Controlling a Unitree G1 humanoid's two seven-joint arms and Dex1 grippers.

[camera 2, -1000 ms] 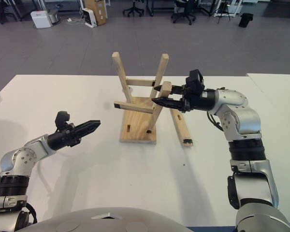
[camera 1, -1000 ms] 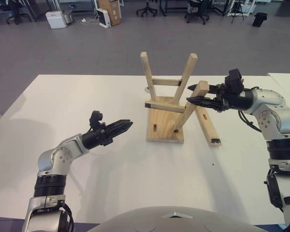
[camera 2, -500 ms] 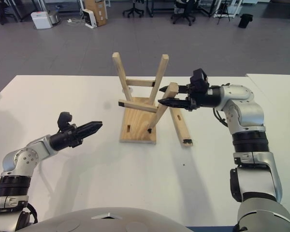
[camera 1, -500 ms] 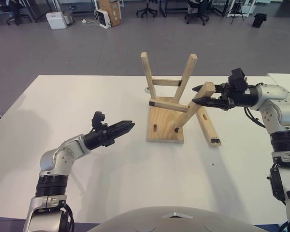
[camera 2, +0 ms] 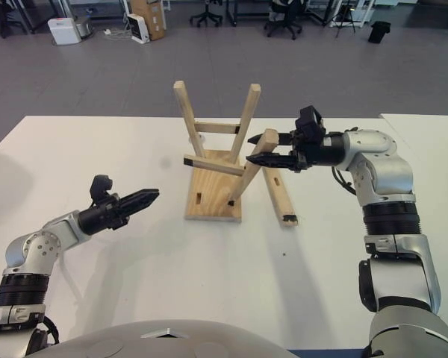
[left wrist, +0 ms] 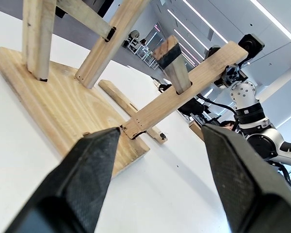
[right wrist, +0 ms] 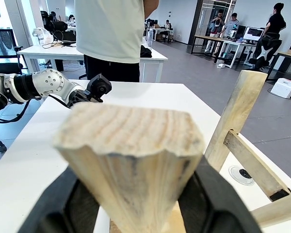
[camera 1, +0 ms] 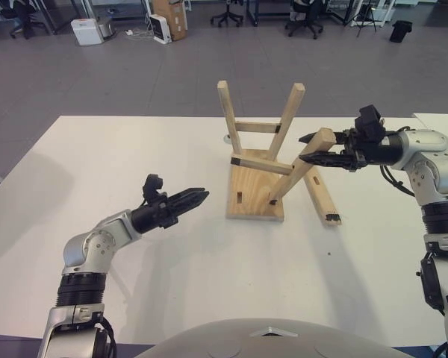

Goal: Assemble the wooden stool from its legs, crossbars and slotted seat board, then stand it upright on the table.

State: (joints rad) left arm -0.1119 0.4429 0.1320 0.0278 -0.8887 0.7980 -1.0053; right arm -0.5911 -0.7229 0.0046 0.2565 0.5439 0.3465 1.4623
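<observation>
Inspecting the white surface [camera 1: 127, 156], I found the slotted seat board [camera 1: 248, 203] lying flat near its centre. Two legs stood up from the board's far edge: the far-left leg [camera 1: 229, 119] and the far-right leg [camera 1: 287, 118], each leaning slightly outward at the top. An upper crossbar [camera 1: 257, 127] joined them.

A third, tilted leg [camera 1: 297, 169] had its foot at the near right part of the board and leaned away to the right. A lower crossbar [camera 1: 263, 162] with a black end ran leftward from this leg and ended near the base of the far-left leg. Whether the foot was seated in a slot could not be told.

The right hand [camera 1: 306, 148] was clamped on the upper end of the tilted leg, one finger on its far side and one on its near side. The right wrist view showed the leg's end grain gripped between the fingers.

A fourth, loose leg [camera 1: 322, 200] lay flat on the surface just beside the board's right edge.

The left hand [camera 1: 200, 195] hovered above the surface to the left of the board, apart from it and pointing towards it. Its fingers [left wrist: 89, 182] were spread and held nothing.
</observation>
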